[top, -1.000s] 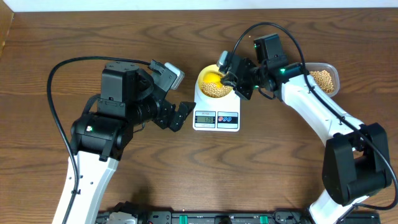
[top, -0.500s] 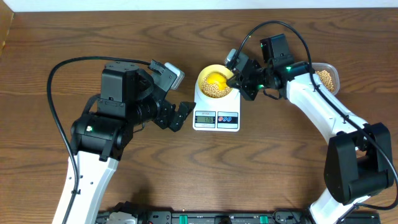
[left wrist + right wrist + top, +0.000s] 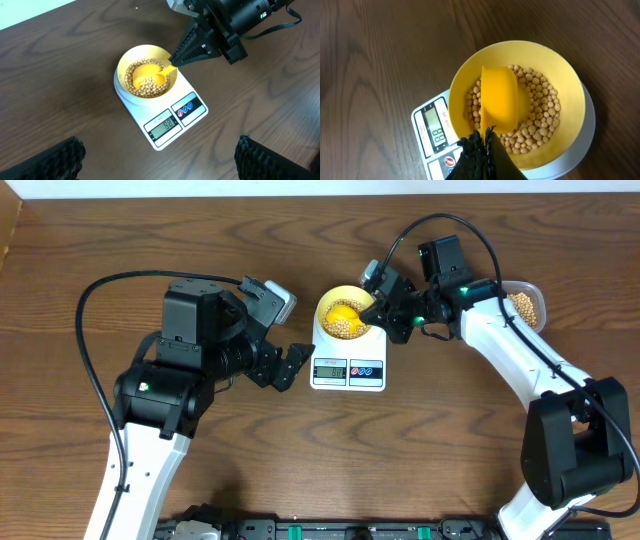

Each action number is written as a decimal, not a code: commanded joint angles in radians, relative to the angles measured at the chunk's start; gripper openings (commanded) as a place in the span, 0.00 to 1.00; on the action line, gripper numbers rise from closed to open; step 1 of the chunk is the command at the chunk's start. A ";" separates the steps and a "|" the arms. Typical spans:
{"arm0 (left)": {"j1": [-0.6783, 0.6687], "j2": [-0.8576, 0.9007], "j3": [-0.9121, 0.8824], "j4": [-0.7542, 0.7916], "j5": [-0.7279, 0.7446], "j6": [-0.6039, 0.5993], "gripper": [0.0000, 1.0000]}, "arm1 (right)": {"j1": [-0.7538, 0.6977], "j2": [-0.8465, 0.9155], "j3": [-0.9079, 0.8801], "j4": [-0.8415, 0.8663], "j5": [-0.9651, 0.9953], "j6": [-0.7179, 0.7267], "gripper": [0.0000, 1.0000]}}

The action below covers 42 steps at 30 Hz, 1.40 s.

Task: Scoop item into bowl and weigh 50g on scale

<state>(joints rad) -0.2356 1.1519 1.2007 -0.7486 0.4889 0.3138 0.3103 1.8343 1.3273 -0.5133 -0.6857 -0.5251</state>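
We see the small round pale yellow bowl (image 3: 565,70) sitting on the far end of the white flat rectangular digital scale (image 3: 186,116), away from its display. A layer of small round tan beans (image 3: 540,112) covers the bottom of the bowl. More beans lie in the clear plastic tub (image 3: 522,306) on the brown wooden tabletop (image 3: 420,470), beside the right arm.

The right gripper (image 3: 481,142) is clamped tight on the handle of the yellow plastic scoop (image 3: 499,97). The scoop's head is down inside the bowl, on or just above the beans. The left gripper (image 3: 291,366) hangs with its fingers spread wide and holds nothing, near the scale's left edge and apart from it.

We cannot read the display digits with confidence.

The main risk, as we judge it, is a false reading. If the scoop is pressing on the beans or the rim, the scale is weighing that push as well. A quick lift could flick beans over the rim. It could also catch the bowl's wall and slide or tip the bowl off the scale. The reading may also already be past the target, and then some beans would have to come back out.
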 commanded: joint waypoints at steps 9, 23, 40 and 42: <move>0.005 0.004 -0.005 0.001 0.009 -0.002 0.97 | -0.066 -0.005 -0.001 -0.003 -0.124 0.090 0.01; 0.005 0.004 -0.005 0.001 0.008 -0.002 0.98 | -0.153 -0.005 -0.001 0.069 -0.275 0.181 0.01; 0.005 0.004 -0.005 0.001 0.008 -0.002 0.98 | -0.149 -0.005 -0.001 0.105 -0.275 0.180 0.01; 0.005 0.004 -0.005 0.001 0.009 -0.002 0.98 | -0.145 -0.005 -0.001 0.108 -0.275 0.172 0.01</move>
<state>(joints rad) -0.2356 1.1519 1.2007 -0.7486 0.4892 0.3138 0.1619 1.8343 1.3273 -0.4107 -0.9287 -0.3508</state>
